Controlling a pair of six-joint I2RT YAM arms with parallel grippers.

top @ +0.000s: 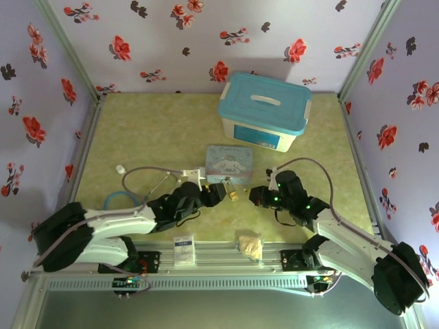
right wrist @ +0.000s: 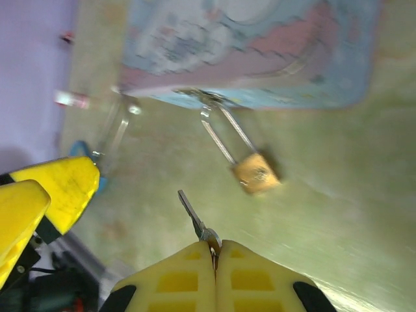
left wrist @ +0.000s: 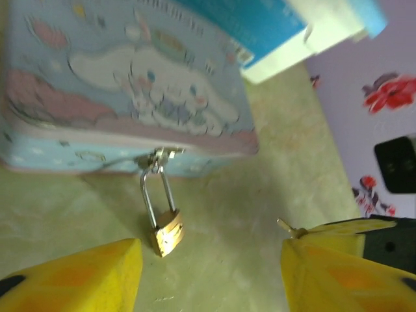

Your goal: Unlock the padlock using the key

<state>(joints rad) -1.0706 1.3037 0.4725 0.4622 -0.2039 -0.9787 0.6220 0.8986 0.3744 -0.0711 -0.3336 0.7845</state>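
Right hand [right wrist: 216,248] of mine is clamped on the key [right wrist: 190,211], blade pointing out near the padlock [right wrist: 255,174], which hangs by its shackle from the blue tin [right wrist: 260,58] and rests on the green surface [right wrist: 351,214]. Left hand [left wrist: 208,260] hovers close by, fingers apart.

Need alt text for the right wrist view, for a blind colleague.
The right gripper is shut on the small key, whose blade sticks out from the fingertips, apart from the brass padlock. The padlock's shackle hooks onto the front edge of the blue cartoon tin.
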